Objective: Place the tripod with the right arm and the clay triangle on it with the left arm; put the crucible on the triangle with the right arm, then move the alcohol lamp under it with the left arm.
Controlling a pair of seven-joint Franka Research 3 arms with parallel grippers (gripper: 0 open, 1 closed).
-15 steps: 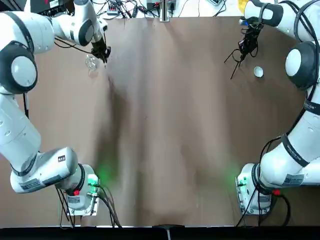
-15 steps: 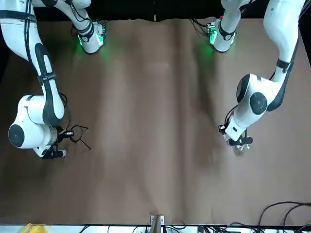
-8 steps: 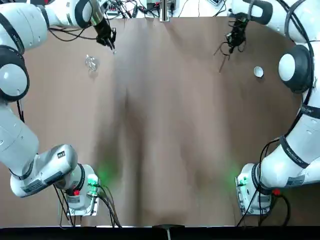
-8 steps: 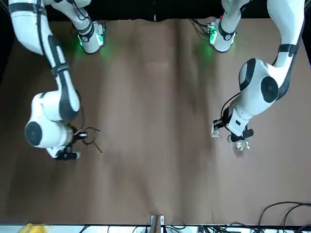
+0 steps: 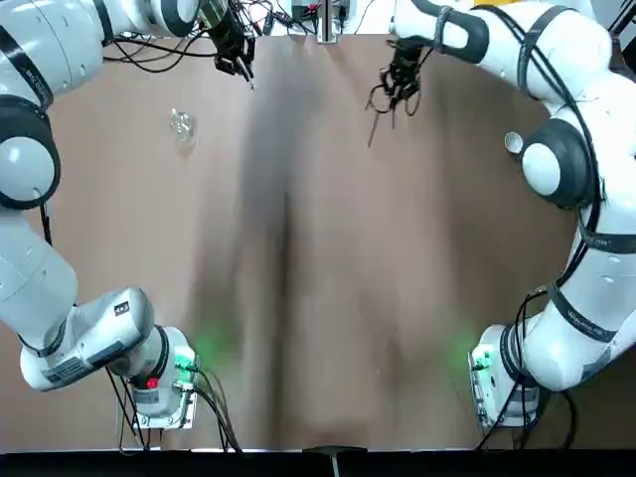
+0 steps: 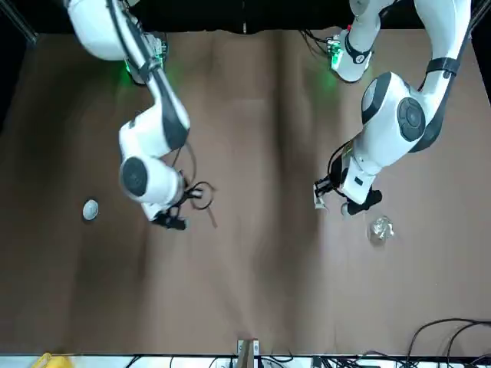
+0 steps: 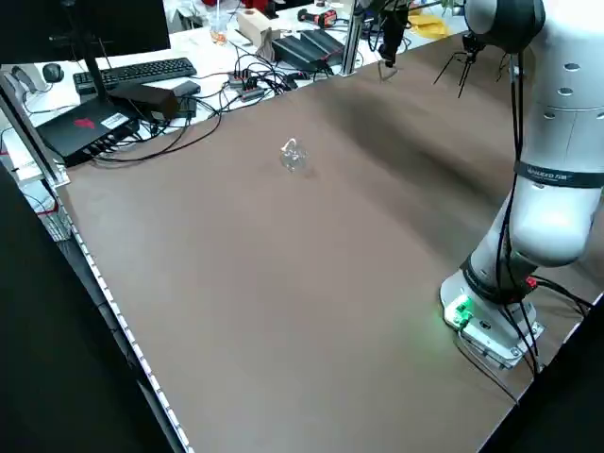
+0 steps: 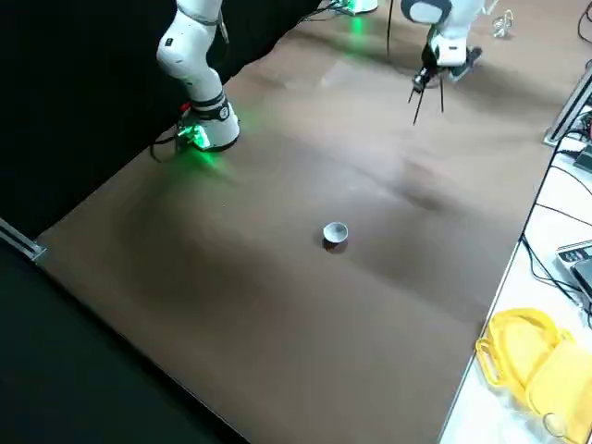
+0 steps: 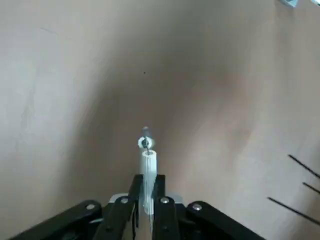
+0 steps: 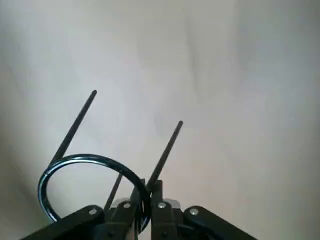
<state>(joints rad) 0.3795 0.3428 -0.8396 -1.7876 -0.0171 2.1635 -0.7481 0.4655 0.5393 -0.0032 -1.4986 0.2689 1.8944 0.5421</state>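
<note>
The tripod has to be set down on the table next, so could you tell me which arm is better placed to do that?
The right: its gripper is shut on the tripod, carried above the table. The left gripper holds the clay triangle.

Your alcohol lamp (image 5: pixel 181 124) sits far left on the counter (image 5: pixel 328 278), the crucible (image 5: pixel 513 143) far right, well apart; the tripod (image 5: pixel 388 94) hangs between them, farther back.

Alcohol lamp (image 7: pixel 292 155): clear glass vessel standing alone on the brown table (image 7: pixel 283 302).
Tripod (image 7: pixel 460 64): black wire legs hanging above the table's far end.
Arm base (image 7: pixel 486 321): white, green light, at the near right edge.
Keyboard (image 7: pixel 132 72): on the bench beyond the table, among cables.
</note>
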